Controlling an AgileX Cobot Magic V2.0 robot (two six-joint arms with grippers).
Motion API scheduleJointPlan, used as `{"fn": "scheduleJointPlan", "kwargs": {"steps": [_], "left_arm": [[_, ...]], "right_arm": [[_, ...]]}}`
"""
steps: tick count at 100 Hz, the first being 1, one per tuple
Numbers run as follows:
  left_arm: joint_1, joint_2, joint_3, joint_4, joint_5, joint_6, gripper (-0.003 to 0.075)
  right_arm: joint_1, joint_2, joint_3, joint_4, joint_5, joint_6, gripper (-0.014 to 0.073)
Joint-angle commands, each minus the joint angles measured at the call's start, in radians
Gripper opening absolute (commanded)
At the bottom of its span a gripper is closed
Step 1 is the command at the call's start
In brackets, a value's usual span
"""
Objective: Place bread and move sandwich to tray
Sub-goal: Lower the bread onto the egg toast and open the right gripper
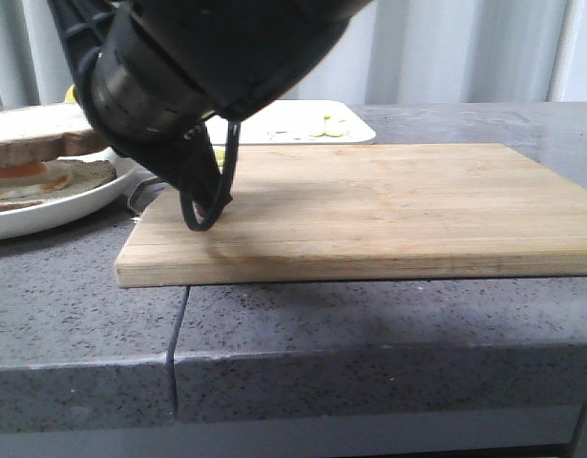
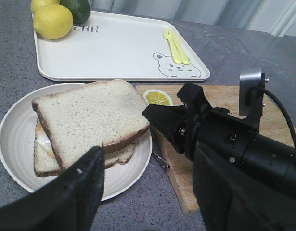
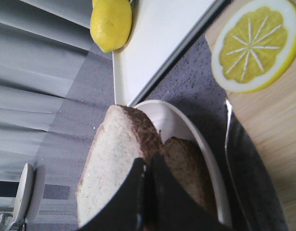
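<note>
Bread (image 2: 92, 118): thick white slice, dark crust, lying as the top layer of the sandwich (image 2: 80, 132) on the round plate (image 2: 15, 144); placing judged done, or all but done. Sandwich: egg visible between the slices at the left edge; plate rests on the grey counter (image 1: 388, 324), left of the board (image 1: 388, 210) and nearer than the tray (image 2: 119, 48); transfer to the tray not yet made, so the second half of the task is left. Tray: white, rimmed, bear drawing at its near right corner; carries two lemons (image 2: 52, 20), a lime (image 2: 78, 8) and a pale fork (image 2: 175, 47); its middle lies bare. Board: wooden, with a lemon slice (image 2: 157, 97) at its far left corner, just beside the plate. Right gripper (image 3: 148, 168): reaches leftward across the board's left end to the sandwich; the right wrist view shows its dark fingers drawn nearly together against the bread's crust edge; whether they pinch the slice or merely meet beside it cannot be told. Left gripper (image 2: 148, 192): hovers near the plate's near side, above the sandwich, fingers partly open with nothing between them, touching neither plate nor bread. Judgement: the plate rim sits well below the left fingers, within ready reach for the carry to the tray.
</note>
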Motion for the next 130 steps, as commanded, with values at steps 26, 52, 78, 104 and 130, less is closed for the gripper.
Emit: {"fn": "scheduleJointPlan", "kwargs": {"steps": [26,52,78,104,130], "left_arm": [[0.003,0.013,-0.033,-0.030,-0.058,0.004,0.0387],[0.003,0.013,-0.033,-0.030,-0.058,0.004,0.0387],[0.003,0.013,-0.033,-0.030,-0.056,0.004,0.0387],[0.003,0.013,-0.033,-0.030,-0.056,0.004,0.0387],[0.003,0.013,-0.033,-0.030,-0.056,0.004,0.0387]], "right_arm": [[0.000,-0.021,-0.057,-0.042,-0.014,-0.026,-0.0060],[0.000,-0.021,-0.057,-0.042,-0.023,-0.037,-0.0005],[0.000,-0.021,-0.057,-0.032,-0.088,-0.067,0.0183],[0.000,-0.027,-0.057,-0.022,-0.160,-0.078,0.0372],[0.000,-0.133,-0.057,-0.137,-0.217,-0.332,0.0395]]}}
